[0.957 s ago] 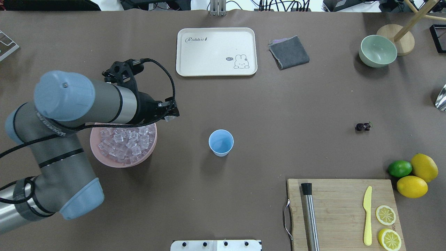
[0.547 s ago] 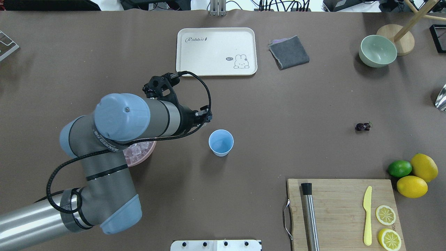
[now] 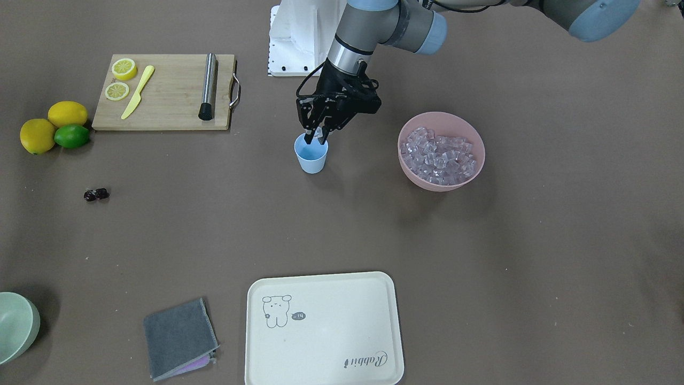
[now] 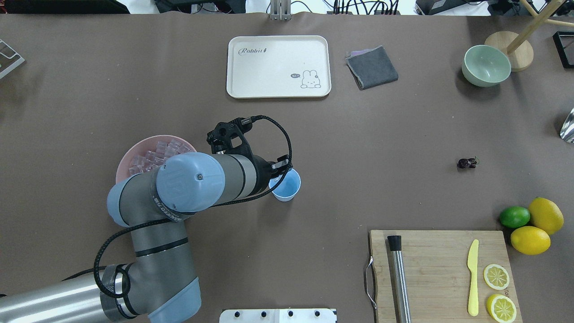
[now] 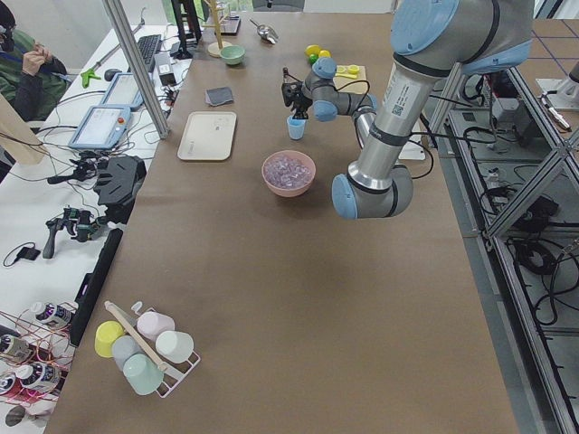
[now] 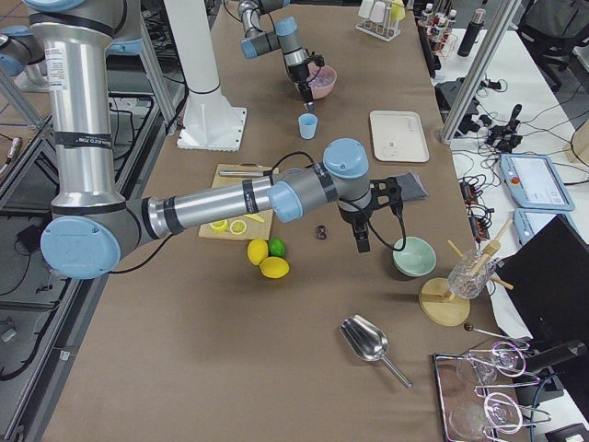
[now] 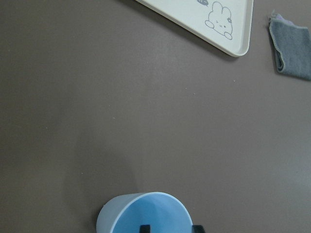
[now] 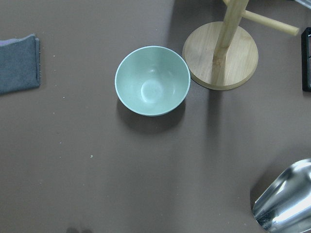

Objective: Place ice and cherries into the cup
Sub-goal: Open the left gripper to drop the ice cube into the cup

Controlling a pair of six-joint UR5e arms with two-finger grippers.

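Observation:
The light-blue cup (image 3: 311, 158) stands mid-table and also shows in the overhead view (image 4: 288, 187) and the left wrist view (image 7: 146, 216). My left gripper (image 3: 315, 140) hangs right over its mouth, fingertips at the rim, shut on a small clear ice cube. More ice (image 3: 439, 155) fills the pink bowl (image 3: 427, 183) beside the cup. The dark cherries (image 4: 467, 163) lie alone on the table, far from the cup. My right gripper (image 6: 362, 244) hovers near the pale green bowl (image 8: 152, 80); I cannot tell if it is open or shut.
A cream rabbit tray (image 4: 278, 66) and a grey cloth (image 4: 372, 67) lie beyond the cup. A cutting board (image 4: 439, 273) holds a muddler, a yellow knife and lemon slices; lemons and a lime (image 4: 514, 216) sit beside it. A wooden stand (image 8: 221, 56) and a metal scoop (image 8: 284, 201) lie near the green bowl.
My left arm has swung from over the pink bowl rightward and now holds its gripper over the cup's mouth. The cup and cherries have not moved.

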